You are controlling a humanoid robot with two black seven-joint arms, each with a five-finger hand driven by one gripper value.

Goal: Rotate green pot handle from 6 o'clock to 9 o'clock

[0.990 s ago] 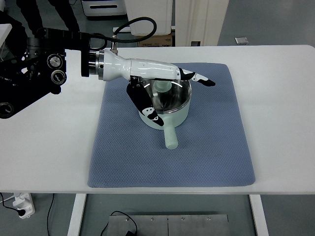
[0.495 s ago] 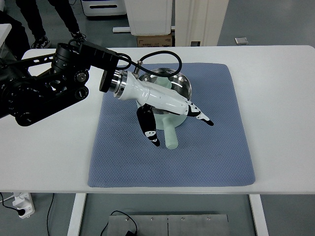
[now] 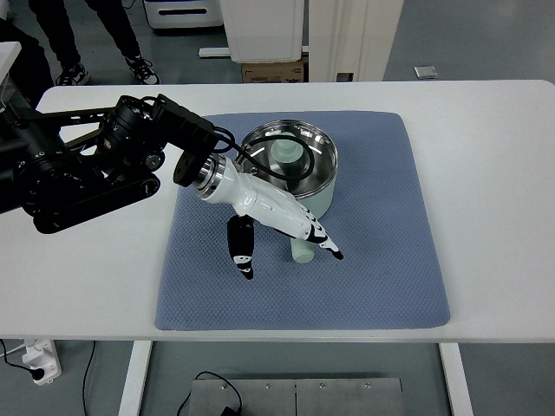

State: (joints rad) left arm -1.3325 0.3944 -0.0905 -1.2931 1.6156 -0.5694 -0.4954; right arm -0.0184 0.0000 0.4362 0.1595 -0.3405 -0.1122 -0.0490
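Observation:
A pale green pot with a shiny steel inside stands on the blue mat. Its handle points toward the near edge, about 6 o'clock, and is mostly covered by my hand. My left hand hangs over the handle, fingers spread. The thumb is on the handle's left side and the other fingers lie across to its right. Nothing is grasped. The black left arm enters from the left edge.
The mat lies on a white table. A person's legs and shoes stand beyond the table's far left corner. White cabinets are behind the table.
My left hand has swung from over the pot's rim down toward the near edge, now sitting over the handle. The pot and handle have not moved.

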